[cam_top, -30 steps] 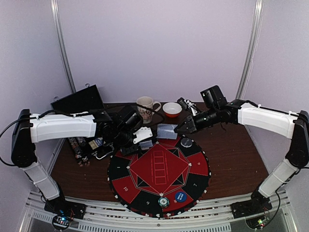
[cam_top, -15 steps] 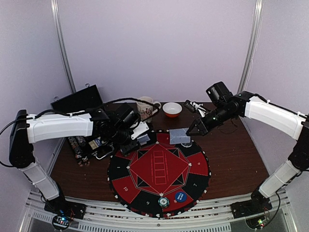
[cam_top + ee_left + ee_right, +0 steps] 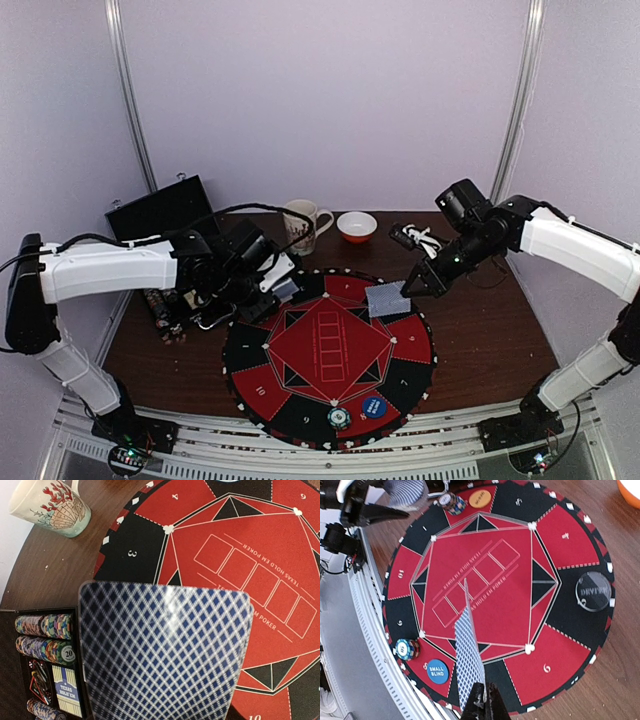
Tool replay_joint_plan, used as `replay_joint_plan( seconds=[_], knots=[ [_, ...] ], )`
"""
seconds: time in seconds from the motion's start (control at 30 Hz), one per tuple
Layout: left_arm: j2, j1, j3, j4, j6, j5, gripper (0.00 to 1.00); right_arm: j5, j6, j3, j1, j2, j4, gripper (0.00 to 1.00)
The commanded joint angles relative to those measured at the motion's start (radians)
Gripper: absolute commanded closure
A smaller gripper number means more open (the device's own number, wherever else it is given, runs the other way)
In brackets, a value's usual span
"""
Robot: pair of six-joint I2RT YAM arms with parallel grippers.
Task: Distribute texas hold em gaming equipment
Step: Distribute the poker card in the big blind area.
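Over the last second the right tool (image 3: 408, 287) has swung from the far middle of the felt mat (image 3: 330, 345) out toward its far-right sector, jaws pinched tight on one playing card (image 3: 385, 298). The card hangs over the mat, not yet laid, so this deal looks midway. The left tool (image 3: 285, 285), jaws partly apart, holds the deck (image 3: 165, 650) at the mat's far-left edge.

Left wrist view: the blurred checked card (image 3: 165, 650) runs off at 6 o'clock, the mug (image 3: 50, 502) at 11. Right wrist view: the pinched card (image 3: 469, 655) hides its face; the bowl (image 3: 631, 489) is cropped at 1 o'clock.
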Motion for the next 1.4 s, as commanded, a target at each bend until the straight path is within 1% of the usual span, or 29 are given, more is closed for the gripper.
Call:
replay_joint_plan(
  seconds=[0.0, 0.07, 0.2, 0.33, 0.47, 0.57, 0.77, 0.93, 1.1, 1.17, 1.37],
  knots=[
    [-0.024, 0.008, 0.005, 0.064, 0.039, 0.011, 0.51, 0.062, 0.005, 0.0, 0.014, -0.007, -0.071, 1.0],
    [-0.011, 0.008, 0.023, 0.071, 0.053, 0.034, 0.51, 0.059, 0.019, 0.019, 0.017, 0.005, -0.088, 1.0],
    [0.008, 0.011, 0.056, 0.075, 0.09, 0.082, 0.51, 0.06, 0.056, 0.029, 0.019, 0.006, -0.068, 1.0],
    [0.022, 0.024, 0.078, 0.073, 0.092, 0.12, 0.51, 0.043, 0.097, 0.03, 0.019, 0.007, -0.047, 1.0],
    [0.015, 0.034, 0.077, 0.068, 0.073, 0.114, 0.51, 0.044, 0.129, 0.002, 0.019, -0.019, 0.006, 1.0],
    [0.011, 0.035, 0.084, 0.042, 0.053, 0.078, 0.52, 0.053, 0.159, -0.027, 0.019, -0.049, 0.049, 1.0],
    [-0.04, 0.034, 0.072, 0.014, -0.008, 0.024, 0.52, 0.039, 0.168, -0.059, 0.019, -0.11, 0.084, 1.0],
    [-0.051, 0.034, 0.093, -0.039, -0.033, -0.026, 0.51, 0.057, 0.207, -0.06, 0.019, -0.113, 0.107, 1.0],
    [-0.048, 0.05, 0.108, -0.038, -0.006, -0.019, 0.51, 0.064, 0.266, -0.05, 0.019, -0.102, 0.161, 1.0],
    [-0.039, 0.069, 0.127, -0.038, 0.016, 0.009, 0.51, 0.062, 0.286, -0.05, 0.019, -0.096, 0.19, 1.0],
    [-0.011, 0.113, 0.186, -0.029, 0.076, 0.052, 0.5, 0.029, 0.292, -0.043, 0.019, -0.067, 0.222, 1.0]
  ],
)
